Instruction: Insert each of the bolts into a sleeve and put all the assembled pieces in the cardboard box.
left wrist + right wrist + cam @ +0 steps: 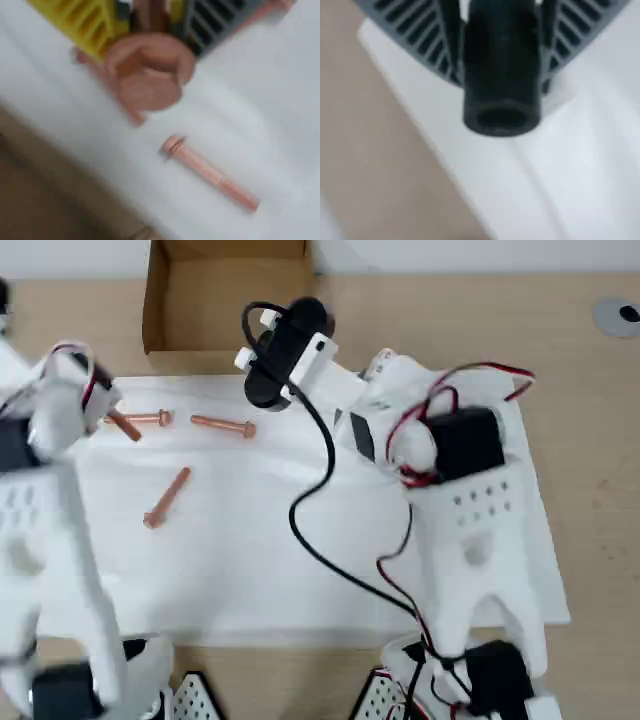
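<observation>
My left gripper (pixel 150 15) is shut on a copper bolt (pixel 150 72), whose head faces the camera. In the high view this gripper (pixel 100 405) hangs over the left end of the white sheet (pixel 300 540), with the held bolt (pixel 125 426) slanting down from it. Three more copper bolts lie on the sheet: one (pixel 150 418) just beside the held one, one (pixel 222 425) further right and one (pixel 165 498) nearer the front. My right gripper (pixel 502 20) is shut on a black sleeve (pixel 502 80), its open end showing. That sleeve (pixel 285 355) hovers near the sheet's back edge, to the right of the cardboard box (pixel 160 300).
A loose bolt (pixel 210 172) lies on the sheet under my left gripper. The open box stands on the wooden table (pixel 580 440) behind the sheet. A black cable (pixel 320 530) loops across the middle of the sheet. The right arm's white body (pixel 470 530) covers the sheet's right side.
</observation>
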### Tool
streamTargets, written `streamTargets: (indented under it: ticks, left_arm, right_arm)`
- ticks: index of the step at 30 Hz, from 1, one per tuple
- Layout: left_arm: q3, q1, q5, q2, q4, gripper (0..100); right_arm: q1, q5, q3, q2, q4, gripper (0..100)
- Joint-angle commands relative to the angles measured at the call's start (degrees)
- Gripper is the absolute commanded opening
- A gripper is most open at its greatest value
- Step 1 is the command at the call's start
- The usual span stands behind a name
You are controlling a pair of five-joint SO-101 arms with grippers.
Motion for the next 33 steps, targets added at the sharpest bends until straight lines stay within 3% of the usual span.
streamTargets:
  ticks: [1, 8, 13, 17, 20, 24, 27, 33]
  left_arm:
    - [0.5, 4.5, -0.5, -10.8, 0.2, 1]
    - [9.7, 9.0, -0.5, -23.0, -0.1, 1]
    - [17.2, 9.0, -0.3, -28.3, -0.1, 1]
    - [21.5, 9.1, -0.1, -30.1, -0.2, 1]
    - [21.9, 13.1, 3.1, -30.4, -0.6, 1]
    - [22.0, 21.6, 1.3, -30.5, -3.8, 1]
    - [22.3, 26.9, 2.1, -30.5, -9.1, 1]
    - [23.3, 28.4, 0.2, -30.0, -18.6, 1]
  right_arm:
    - [-0.6, -0.6, -1.1, -5.7, -2.7, 1.1]
    - [5.8, -7.3, -1.1, -13.0, -3.3, 1.1]
    - [10.5, -14.3, -0.7, -15.9, 5.8, 1.1]
    - [9.3, -15.5, -0.7, -20.4, 11.2, 1.1]
    - [5.8, -18.8, 0.6, -25.2, 10.7, 1.1]
    - [2.8, -27.9, 7.3, -32.7, 6.0, 1.1]
    - [2.7, -28.3, 16.0, -40.3, -0.4, 1.1]
    - [2.8, -28.6, 44.3, -60.8, -19.5, 1.1]
